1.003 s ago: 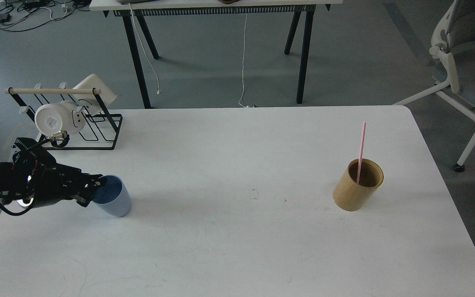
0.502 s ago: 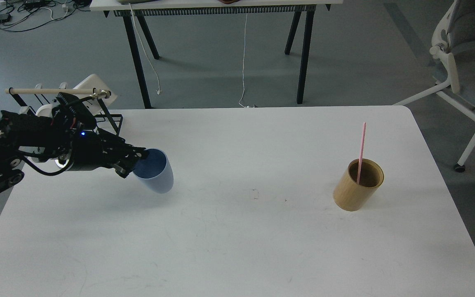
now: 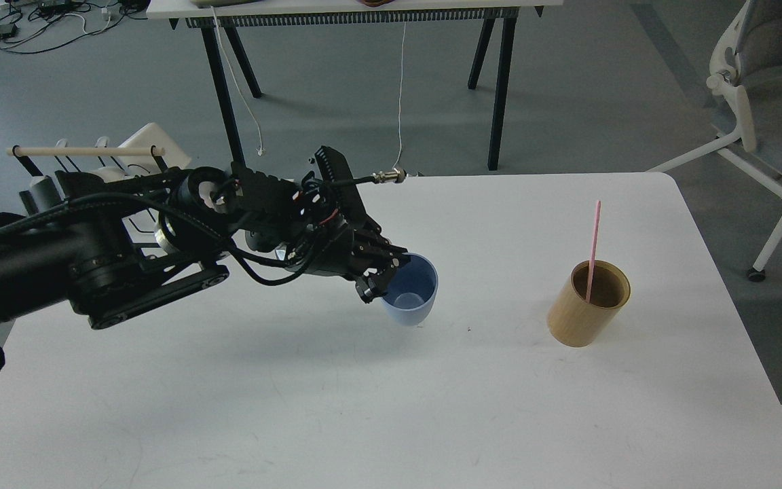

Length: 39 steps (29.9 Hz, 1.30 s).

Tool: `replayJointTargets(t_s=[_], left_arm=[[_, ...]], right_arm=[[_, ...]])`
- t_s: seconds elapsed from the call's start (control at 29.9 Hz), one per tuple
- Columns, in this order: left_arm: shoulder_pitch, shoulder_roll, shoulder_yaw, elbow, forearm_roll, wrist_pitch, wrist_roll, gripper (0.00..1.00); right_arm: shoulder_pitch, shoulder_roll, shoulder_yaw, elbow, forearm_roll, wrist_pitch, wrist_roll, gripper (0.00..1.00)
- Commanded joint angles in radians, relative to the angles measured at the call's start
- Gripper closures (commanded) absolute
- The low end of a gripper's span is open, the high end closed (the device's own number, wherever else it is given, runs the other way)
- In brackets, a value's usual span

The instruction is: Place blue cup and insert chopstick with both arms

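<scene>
I cannot read any text, label, brand, number or sign from my head camera at this moment. The pale blue plastic cup (image 3: 410, 294), the round bamboo holder (image 3: 588, 305) and the thin pink chopstick (image 3: 593, 244) have plain surfaces with no writing that I can see. The white tabletop (image 3: 391, 407) shows only faint scuff marks, which are not letters.
</scene>
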Motion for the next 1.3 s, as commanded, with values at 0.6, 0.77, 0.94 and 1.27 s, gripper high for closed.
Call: replayJointTargets(t_s=[0.6, 0.77, 0.94, 1.27], left_arm=[[0.106, -0.206, 0.010, 0.194, 0.003, 0.000, 0.032, 0.96], [0.101, -0.203, 0.007, 0.189, 0.003, 0.000, 0.029, 0.89], [0.099, -0.194, 0.003, 0.180, 0.003, 0.000, 0.024, 0.80], [0.096, -0.164, -0.166, 0.156, 0.003, 0.000, 0.007, 0.71]], right_arm=[[-0.028, -0.019, 0.004, 0.002, 0.000, 0.000, 0.001, 0.01], [-0.029, -0.019, 0.003, 0.002, 0.000, 0.000, 0.001, 0.01], [-0.029, -0.017, 0.001, 0.004, 0.000, 0.000, 0.001, 0.01], [-0.046, -0.040, -0.001, 0.005, -0.001, 0.000, 0.001, 0.01]])
